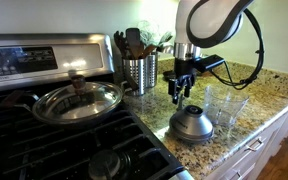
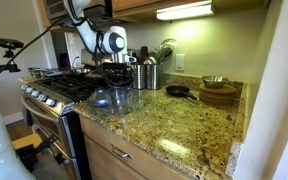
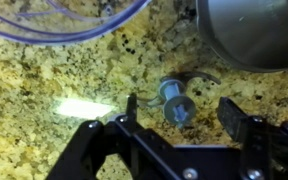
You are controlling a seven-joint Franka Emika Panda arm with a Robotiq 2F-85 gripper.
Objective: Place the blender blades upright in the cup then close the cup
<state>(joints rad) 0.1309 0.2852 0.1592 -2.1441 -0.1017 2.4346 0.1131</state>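
Note:
The blender blades (image 3: 176, 100), a small grey piece with a cross-shaped shaft end, lie on the speckled granite counter. My gripper (image 3: 182, 112) is open, with one finger on each side of the blades and not touching them. The clear plastic cup (image 3: 64, 25) stands just beyond, upright and empty. It also shows in both exterior views (image 1: 224, 103) (image 2: 121, 97). The silver dome lid (image 1: 191, 123) rests on the counter beside the cup and also shows in the wrist view (image 3: 254, 35). In an exterior view the gripper (image 1: 180, 90) hangs low over the counter, and the blades are hidden there.
A perforated steel utensil holder (image 1: 139, 70) with utensils stands behind the gripper. A pan with a glass lid (image 1: 77, 100) sits on the stove. A black skillet (image 2: 178, 91) and a metal bowl on a round wooden stand (image 2: 217, 95) lie farther along the counter. The counter edge (image 1: 254, 135) is close.

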